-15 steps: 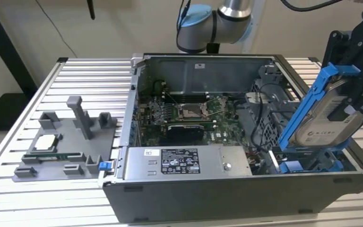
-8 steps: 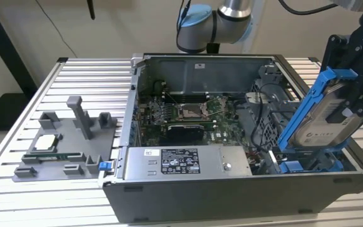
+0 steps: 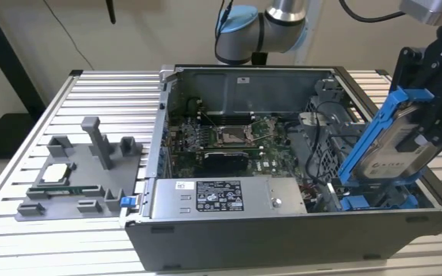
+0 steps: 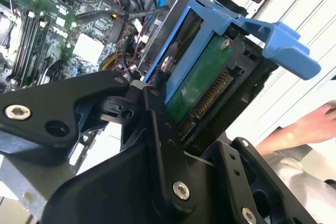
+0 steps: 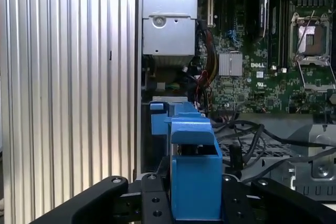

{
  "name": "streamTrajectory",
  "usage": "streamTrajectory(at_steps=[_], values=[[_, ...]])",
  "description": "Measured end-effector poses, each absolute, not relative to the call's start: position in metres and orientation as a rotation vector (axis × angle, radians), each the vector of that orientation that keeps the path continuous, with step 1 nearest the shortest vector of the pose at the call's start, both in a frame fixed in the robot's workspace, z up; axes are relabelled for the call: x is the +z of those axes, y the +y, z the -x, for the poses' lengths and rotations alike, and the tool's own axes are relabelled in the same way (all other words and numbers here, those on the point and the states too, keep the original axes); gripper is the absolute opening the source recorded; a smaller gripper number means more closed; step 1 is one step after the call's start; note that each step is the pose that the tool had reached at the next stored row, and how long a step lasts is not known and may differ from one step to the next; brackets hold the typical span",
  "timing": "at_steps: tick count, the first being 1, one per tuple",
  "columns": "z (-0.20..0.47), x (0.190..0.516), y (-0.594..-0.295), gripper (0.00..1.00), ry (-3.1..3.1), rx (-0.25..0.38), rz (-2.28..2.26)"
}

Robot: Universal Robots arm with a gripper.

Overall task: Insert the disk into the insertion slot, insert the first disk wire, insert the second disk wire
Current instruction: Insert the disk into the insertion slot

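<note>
The gripper (image 3: 425, 129) has its fingers clamped on the disk (image 3: 390, 146), pinching it through the blue carrier frame. The disk stands steeply tilted on the exterior view's right side of the open computer case (image 3: 282, 241). Its lower end is down at the insertion slot (image 3: 374, 200) in the near right corner, and its upper end leans toward the exterior view's right. Can't tell if it's actually seated in the bay. The grey power supply box (image 3: 221, 198) sits just left of the slot, with the motherboard (image 3: 229, 138) farther back. In the second wrist view a person's hand (image 4: 310, 124) shows beyond the disk.
</note>
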State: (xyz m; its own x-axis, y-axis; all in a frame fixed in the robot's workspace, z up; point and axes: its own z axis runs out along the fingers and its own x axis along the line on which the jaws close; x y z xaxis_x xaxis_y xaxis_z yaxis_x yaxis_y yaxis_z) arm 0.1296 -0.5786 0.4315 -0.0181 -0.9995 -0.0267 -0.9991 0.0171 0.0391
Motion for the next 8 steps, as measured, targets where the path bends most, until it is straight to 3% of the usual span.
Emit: streamTrajectory(at_steps=[8], values=[[-0.1314, 0.4226, -0.5783, 0.00, -2.242, -0.084, -2.197]])
